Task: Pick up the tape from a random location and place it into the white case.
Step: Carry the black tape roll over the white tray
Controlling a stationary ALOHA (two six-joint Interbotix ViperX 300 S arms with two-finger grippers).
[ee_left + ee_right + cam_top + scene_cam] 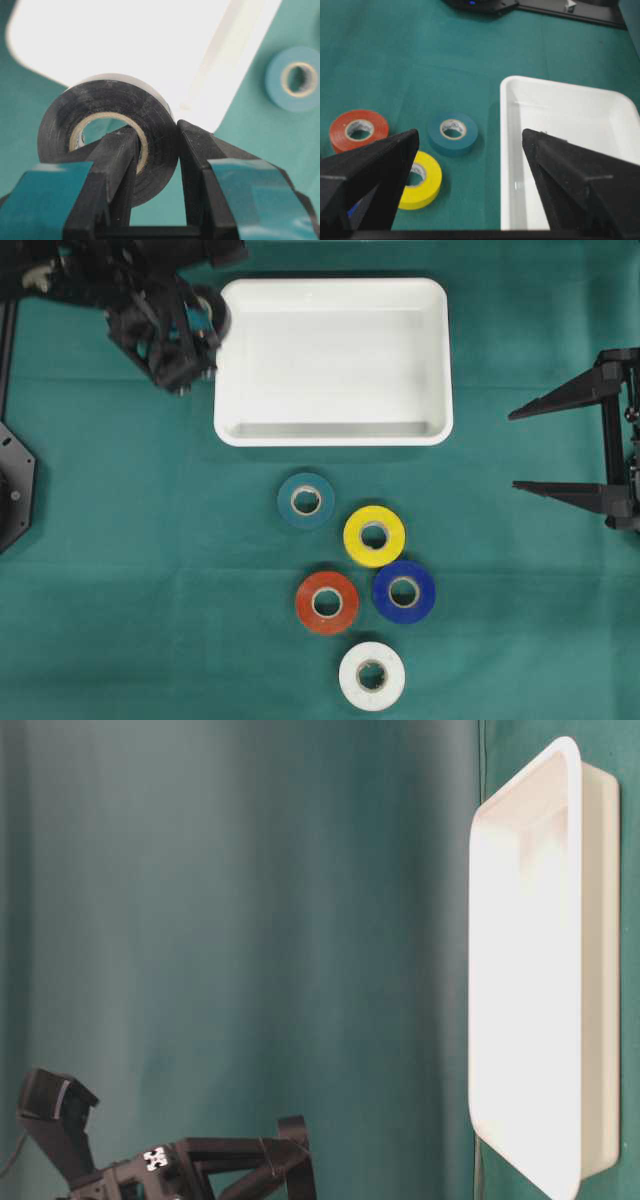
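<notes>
- Gripping a black tape (107,145), the left gripper (155,160) has one jaw through the roll's core and the other on its outer face, pinching the wall between them.
- In the overhead view that gripper (185,335) sits just beside the case's left rim near its upper left corner, with the roll (213,312) at the rim.
- The case (334,432) lies on the green table (120,540), with nothing seen inside it in the overhead view.
- The right gripper (560,445) stands at the table's right edge, well apart from the case, jaws spread wide and holding nothing.
- Five more rolls lie flat below the case: teal (306,501), yellow (374,536), blue (404,591), red (327,602) and white (372,676).
- Yellow touches blue; red sits just beside blue; teal and white lie apart from the rest.
- The table-level view shows the case (590,970) and part of a black arm (200,1160) at the bottom left.
</notes>
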